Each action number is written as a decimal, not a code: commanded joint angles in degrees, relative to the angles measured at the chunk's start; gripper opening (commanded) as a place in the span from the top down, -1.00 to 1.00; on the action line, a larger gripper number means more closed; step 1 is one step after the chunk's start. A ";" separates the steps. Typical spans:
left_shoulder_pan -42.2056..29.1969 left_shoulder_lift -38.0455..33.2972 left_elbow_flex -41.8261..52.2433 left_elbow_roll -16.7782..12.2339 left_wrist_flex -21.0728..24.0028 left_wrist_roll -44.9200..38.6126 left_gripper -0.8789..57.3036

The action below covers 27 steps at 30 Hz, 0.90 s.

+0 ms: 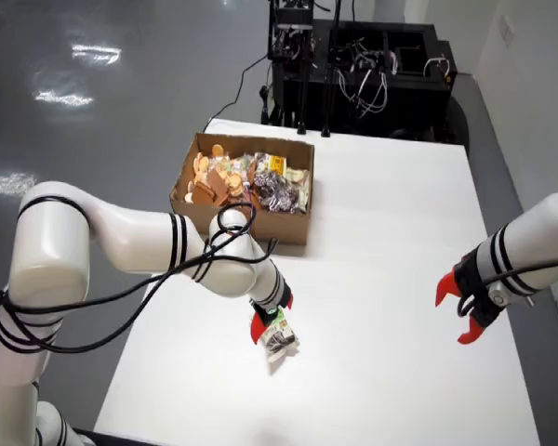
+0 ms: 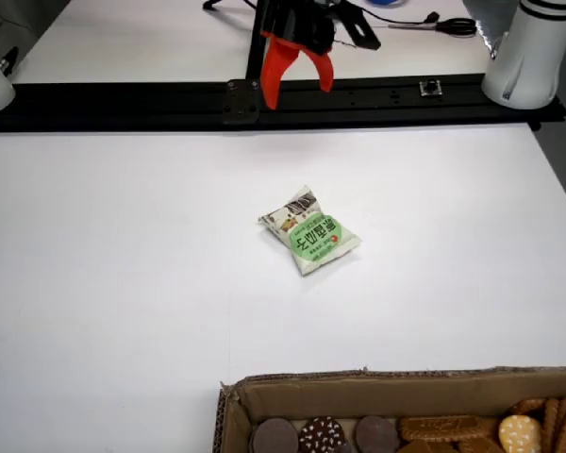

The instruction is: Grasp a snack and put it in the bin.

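1 snack pkt (image 1: 281, 342) at jaws; 1 box (image 1: 260, 223).

Green-white snack packet (image 2: 310, 232) flat on table — cardboard bin (image 1: 245, 186) apart, snack-filled.

A robotics lab: two white robot arms (image 1: 121, 237) flank a white counter (image 1: 391, 251), with a black rack of cabled electronics (image 1: 363, 70) behind, on a glossy grey floor (image 1: 102, 93).

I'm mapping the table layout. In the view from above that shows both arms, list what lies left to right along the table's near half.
Working arm's tool at the snack → bare white table → second arm's tool, open and idle.
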<state>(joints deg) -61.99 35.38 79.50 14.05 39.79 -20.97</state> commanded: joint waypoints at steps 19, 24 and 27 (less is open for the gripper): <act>0.67 7.69 -1.33 1.61 -9.44 -1.62 -0.98; 1.48 9.52 -1.35 1.62 -11.49 -1.87 -0.97; 1.87 10.34 -1.36 1.68 -12.48 -1.09 -0.96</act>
<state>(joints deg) -60.39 45.28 78.11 15.75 27.80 -22.83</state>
